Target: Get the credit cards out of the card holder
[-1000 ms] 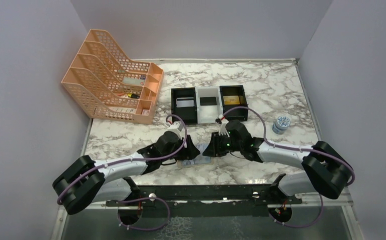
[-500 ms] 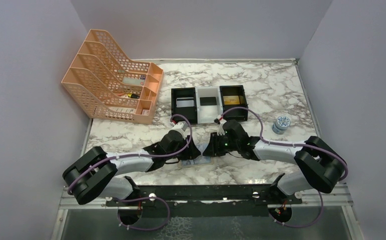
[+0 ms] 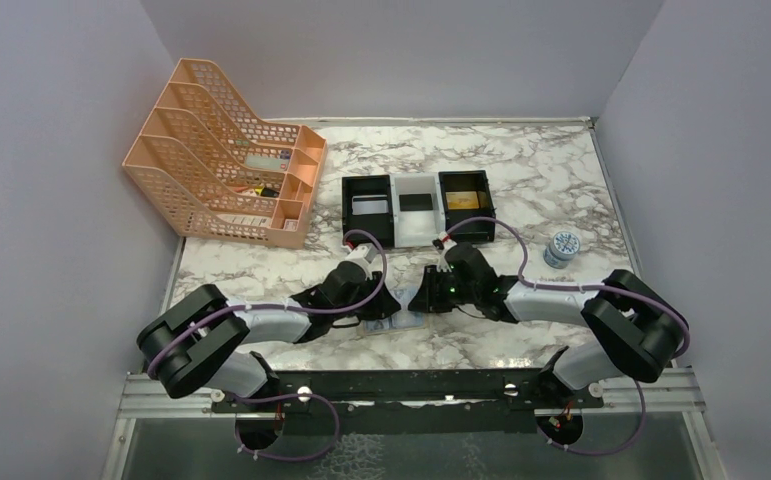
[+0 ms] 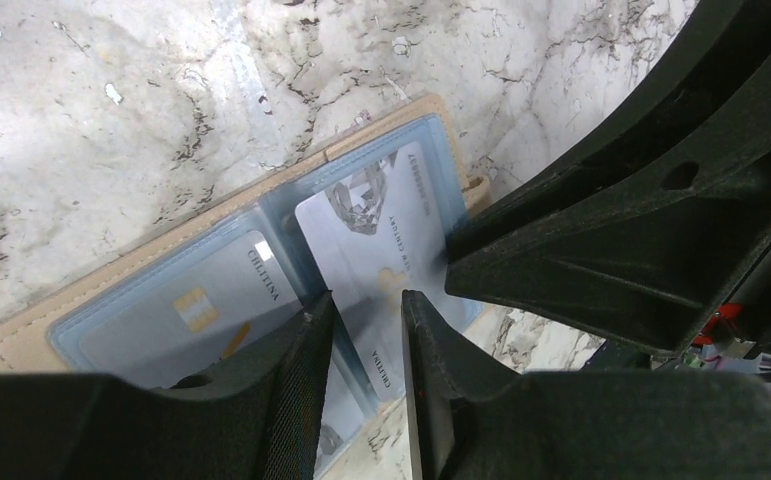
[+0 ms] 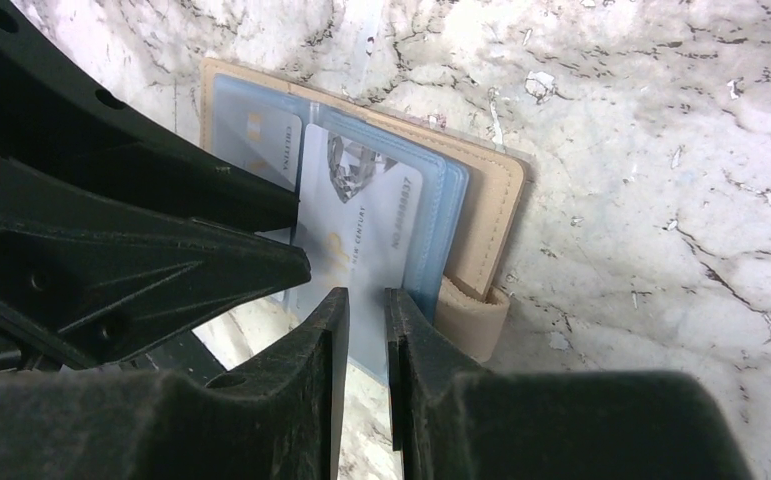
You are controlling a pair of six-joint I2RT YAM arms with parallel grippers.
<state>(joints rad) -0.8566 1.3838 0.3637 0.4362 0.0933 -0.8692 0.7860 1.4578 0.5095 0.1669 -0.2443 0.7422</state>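
Observation:
The tan card holder (image 3: 402, 322) lies open near the table's front edge, grey-blue sleeves up, tan rim showing (image 4: 381, 125). One card with a gold chip (image 4: 196, 310) sits in a sleeve. A pale card (image 5: 361, 225) sits inside the neighbouring sleeve. My left gripper (image 4: 366, 320) stands over the fold with its jaws a narrow gap apart, holding nothing. My right gripper (image 5: 363, 320) has its tips on the sleeved pale card's outer side, jaws almost closed; the card lies flat, not pinched. Both grippers (image 3: 386, 303) (image 3: 419, 300) meet tip to tip over the holder.
Two black trays (image 3: 367, 208) (image 3: 466, 203) flank a white tray (image 3: 416, 212) behind the holder, each with a card inside. An orange mesh file rack (image 3: 226, 150) stands at the back left. A small round tin (image 3: 561, 247) sits at the right.
Both arms' elbows have swung inward towards the middle. The grippers stay at the card holder, the left one shifted slightly right.

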